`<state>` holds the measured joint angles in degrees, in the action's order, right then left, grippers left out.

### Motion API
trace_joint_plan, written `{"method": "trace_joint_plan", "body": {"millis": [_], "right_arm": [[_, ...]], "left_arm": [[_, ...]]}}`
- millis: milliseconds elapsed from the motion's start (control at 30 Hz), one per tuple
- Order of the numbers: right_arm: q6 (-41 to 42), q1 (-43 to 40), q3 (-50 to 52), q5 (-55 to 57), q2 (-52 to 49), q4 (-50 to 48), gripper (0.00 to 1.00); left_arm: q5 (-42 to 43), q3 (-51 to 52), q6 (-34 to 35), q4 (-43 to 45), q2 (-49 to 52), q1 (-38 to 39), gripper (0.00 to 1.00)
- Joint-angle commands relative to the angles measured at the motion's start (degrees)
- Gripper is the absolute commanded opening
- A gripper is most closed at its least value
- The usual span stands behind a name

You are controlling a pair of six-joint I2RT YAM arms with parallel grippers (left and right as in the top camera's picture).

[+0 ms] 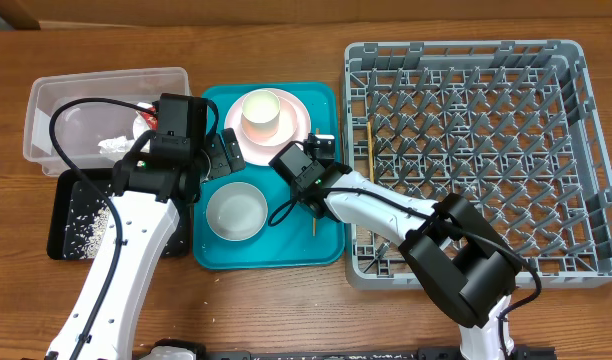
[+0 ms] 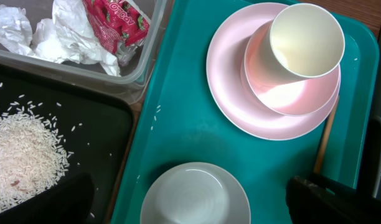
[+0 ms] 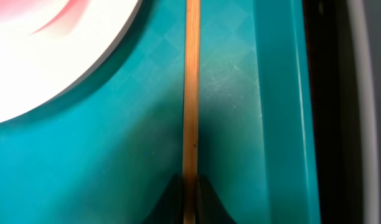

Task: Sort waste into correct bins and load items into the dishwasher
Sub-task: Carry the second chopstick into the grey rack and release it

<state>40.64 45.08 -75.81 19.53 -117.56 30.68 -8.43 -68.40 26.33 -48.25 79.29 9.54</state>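
Bright even light; soft shadow beside chopstick (image 3: 190,93), faint sheen on teal tray (image 3: 234,74)

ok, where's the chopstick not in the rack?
Right wrist view: chopstick on the teal tray by its right rim, beside the pink plate, in the right pincer.

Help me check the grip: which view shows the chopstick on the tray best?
Right wrist: the chopstick runs down the frame, pinched between the fingers. Overhead shows only a sliver; left wrist shows a stretch beside the plate.
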Motion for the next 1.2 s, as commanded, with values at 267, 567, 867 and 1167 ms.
{"method": "trace_joint_plan", "body": {"millis": [267,567,867,1167], "right_arm": [[-0.9,0.2,-1.2,5.1,12.0,2.1,0.04],[-9.4,-2.4,-1.2,7.9,26.8,8.1,0.04],[-9.6,-8.2,-1.0,7.8,27.7,16.5,0.04],[-9.6,-9.6,3.3,4.8,27.4,13.8,0.04]], "left_arm": [[-0.6,-0.7,-1.3,0.1,-0.5,0.1,1.0],[-0.6,-0.7,-1.3,0.1,-0.5,0.1,1.0],[-0.6,-0.7,-1.3,0.1,-0.5,0.1,1.0],[-0.6,-0.7,-1.3,0.1,-0.5,0.1,1.0]]}}
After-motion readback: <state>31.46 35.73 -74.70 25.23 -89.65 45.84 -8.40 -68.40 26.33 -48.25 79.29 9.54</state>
